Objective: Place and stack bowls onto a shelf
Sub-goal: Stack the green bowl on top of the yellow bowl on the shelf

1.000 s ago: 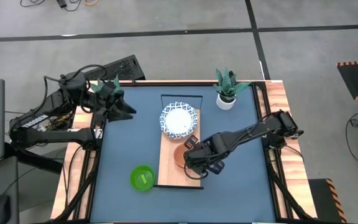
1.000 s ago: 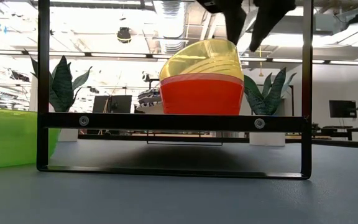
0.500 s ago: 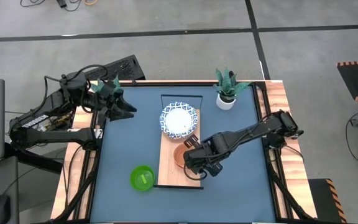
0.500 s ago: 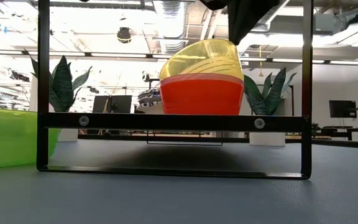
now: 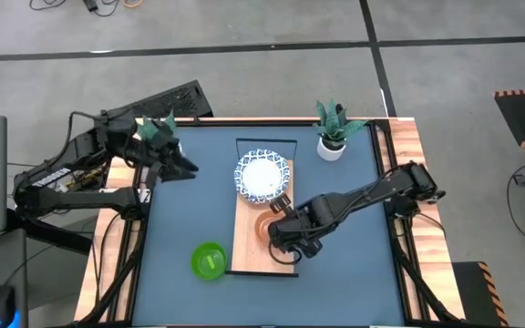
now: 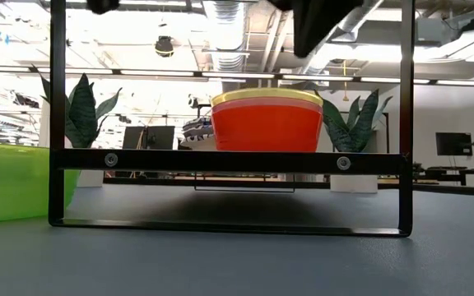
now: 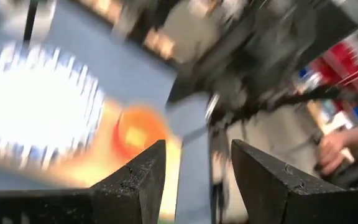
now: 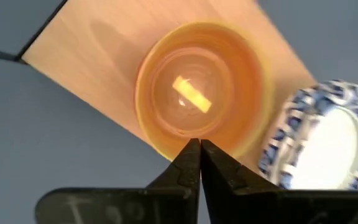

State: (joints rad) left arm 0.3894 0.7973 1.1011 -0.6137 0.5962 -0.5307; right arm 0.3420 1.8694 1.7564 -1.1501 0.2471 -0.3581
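Right wrist view: yellow bowl [image 8: 194,102] lies beyond the closed right jaws.

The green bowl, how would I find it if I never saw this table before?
Start at the light-wood shelf lying in the middle of the blue table. Beside the shelf's near end, on the left arm's side, sits the green bowl. It is the only bowl resting on the tabletop, off the shelf, and the only green one.
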